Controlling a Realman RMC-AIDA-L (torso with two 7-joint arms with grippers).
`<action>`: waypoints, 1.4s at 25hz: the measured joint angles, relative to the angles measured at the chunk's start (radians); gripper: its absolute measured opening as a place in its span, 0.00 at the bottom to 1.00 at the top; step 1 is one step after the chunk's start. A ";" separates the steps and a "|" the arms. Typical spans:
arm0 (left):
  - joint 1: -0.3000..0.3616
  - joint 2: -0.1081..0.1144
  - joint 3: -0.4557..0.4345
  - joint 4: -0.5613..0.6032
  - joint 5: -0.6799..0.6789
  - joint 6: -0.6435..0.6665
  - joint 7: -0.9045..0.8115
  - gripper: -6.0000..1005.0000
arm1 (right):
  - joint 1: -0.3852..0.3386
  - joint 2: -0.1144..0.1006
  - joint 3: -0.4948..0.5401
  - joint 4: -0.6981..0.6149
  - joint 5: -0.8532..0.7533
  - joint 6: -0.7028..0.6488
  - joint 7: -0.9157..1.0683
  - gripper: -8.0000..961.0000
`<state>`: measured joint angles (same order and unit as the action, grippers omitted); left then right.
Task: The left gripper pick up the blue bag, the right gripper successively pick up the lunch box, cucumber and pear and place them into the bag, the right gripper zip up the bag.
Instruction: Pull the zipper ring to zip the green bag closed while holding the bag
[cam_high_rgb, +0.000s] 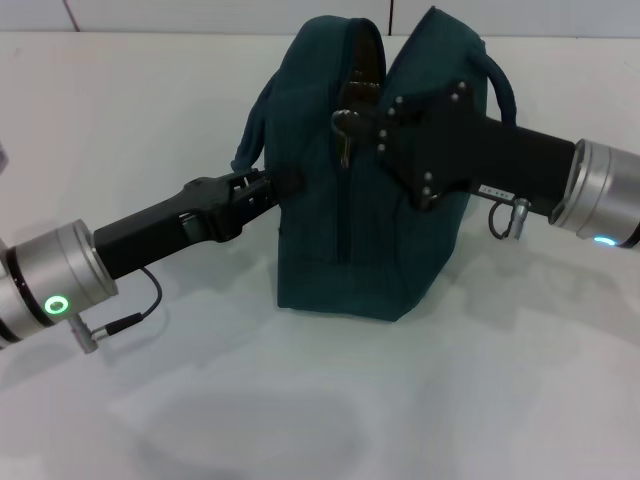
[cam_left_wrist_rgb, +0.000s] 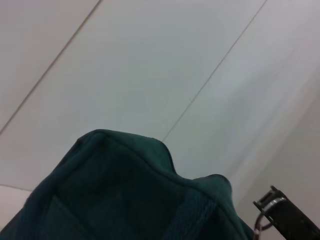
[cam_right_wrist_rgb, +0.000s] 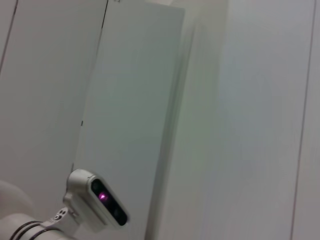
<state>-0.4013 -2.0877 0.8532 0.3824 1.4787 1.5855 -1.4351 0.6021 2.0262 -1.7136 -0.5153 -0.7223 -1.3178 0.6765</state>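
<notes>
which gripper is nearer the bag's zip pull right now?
Right. The right gripper is at the zip pull near the top of the blue bag. The left gripper is lower, at the bag's left side edge.

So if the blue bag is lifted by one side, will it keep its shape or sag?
Likely it sags somewhat: the blue bag is soft fabric, and its top already folds inward. It stands upright on the table, so probably it holds some shape and should not roll.
</notes>
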 joint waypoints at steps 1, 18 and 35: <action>0.002 0.000 0.000 0.000 0.000 -0.002 0.002 0.10 | 0.000 0.000 -0.007 0.000 0.001 -0.001 0.001 0.02; 0.074 0.006 0.006 0.002 0.003 0.030 0.015 0.50 | 0.001 0.002 -0.036 0.000 0.000 -0.002 0.011 0.02; 0.050 0.000 0.014 -0.033 0.034 0.035 0.017 0.51 | -0.001 0.002 -0.043 0.000 0.001 -0.007 0.010 0.02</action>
<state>-0.3508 -2.0875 0.8667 0.3489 1.5127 1.6200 -1.4185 0.6014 2.0278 -1.7564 -0.5154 -0.7215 -1.3245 0.6865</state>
